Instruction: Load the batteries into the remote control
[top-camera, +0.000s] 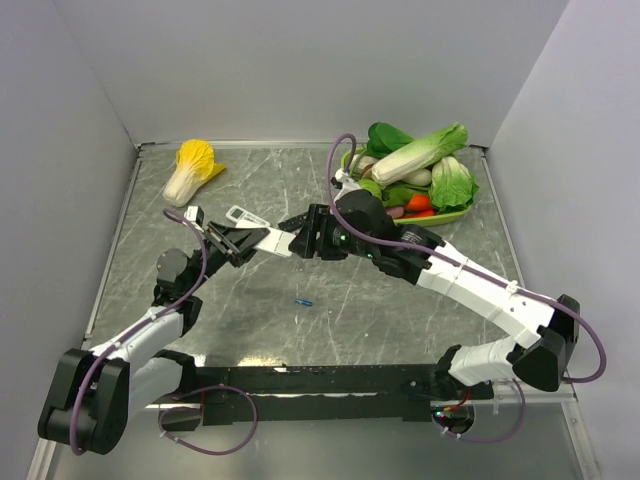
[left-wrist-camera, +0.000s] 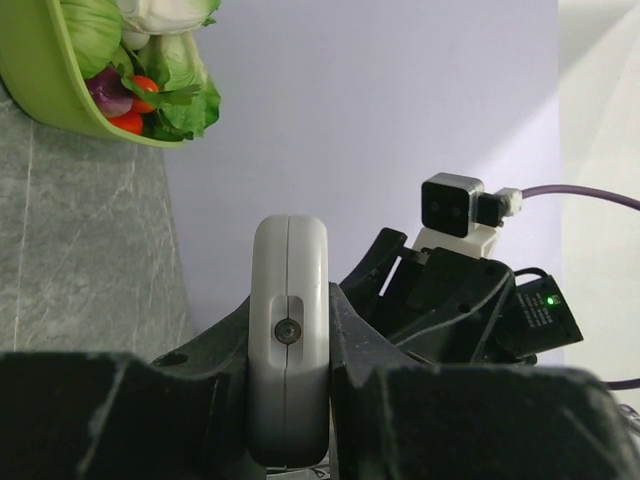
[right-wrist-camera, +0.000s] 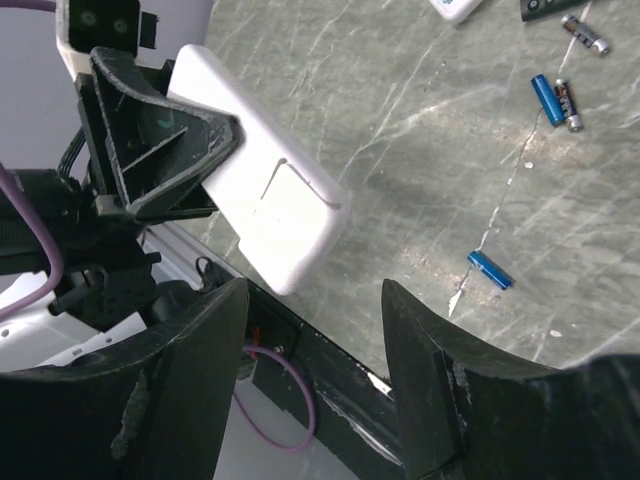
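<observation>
My left gripper (top-camera: 232, 243) is shut on the remote control (top-camera: 272, 239), holding it off the table by its front and back faces. The left wrist view shows the remote end-on (left-wrist-camera: 288, 330) between the fingers (left-wrist-camera: 350, 340). The right wrist view shows its plain white back with the battery cover outline (right-wrist-camera: 270, 205). My right gripper (top-camera: 290, 236) is open and empty, its jaws facing the remote's free end (right-wrist-camera: 312, 300). One blue battery (top-camera: 303, 301) lies on the table, also seen in the right wrist view (right-wrist-camera: 490, 269). Another blue battery (right-wrist-camera: 546, 98) lies beside a darker cell (right-wrist-camera: 566, 105).
A green bowl (top-camera: 452, 216) of toy vegetables stands at the back right. A yellow-white cabbage (top-camera: 192, 168) lies at the back left. A smaller white remote (top-camera: 243, 214) lies behind my left gripper. A black remote (right-wrist-camera: 550, 8) and another cell (right-wrist-camera: 585, 33) lie near it.
</observation>
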